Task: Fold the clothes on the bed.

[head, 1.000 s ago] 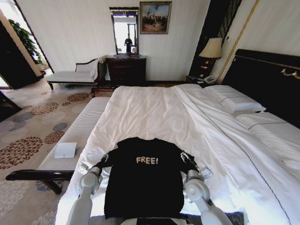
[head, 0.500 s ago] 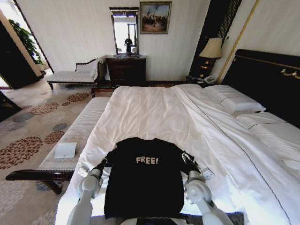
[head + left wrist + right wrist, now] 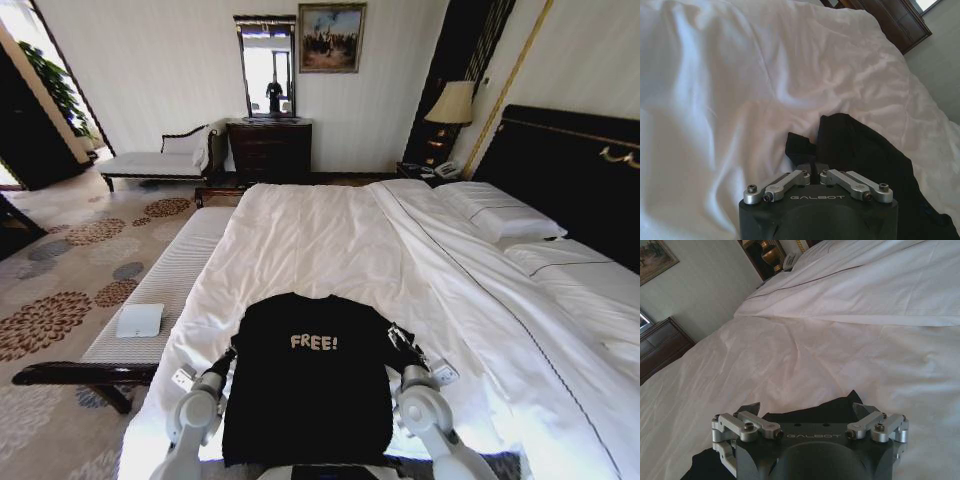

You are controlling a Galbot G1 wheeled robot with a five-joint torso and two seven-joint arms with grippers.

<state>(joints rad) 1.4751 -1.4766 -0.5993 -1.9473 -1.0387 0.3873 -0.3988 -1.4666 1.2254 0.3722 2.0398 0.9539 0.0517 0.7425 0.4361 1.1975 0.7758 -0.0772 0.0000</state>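
The T-shirt is black with white "FREE!" lettering. The duvet is plain white. The carpet shows brown floral medallions.

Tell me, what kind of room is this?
Probably a hotel bedroom: a very large white-sheeted bed with white pillows and a dark gold-trimmed headboard, a shaded bedside lamp, and a dark wooden dresser under a mirror.

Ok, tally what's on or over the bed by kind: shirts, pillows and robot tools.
shirt: 1
pillows: 2
tools: 2, left tool and right tool
Total: 5
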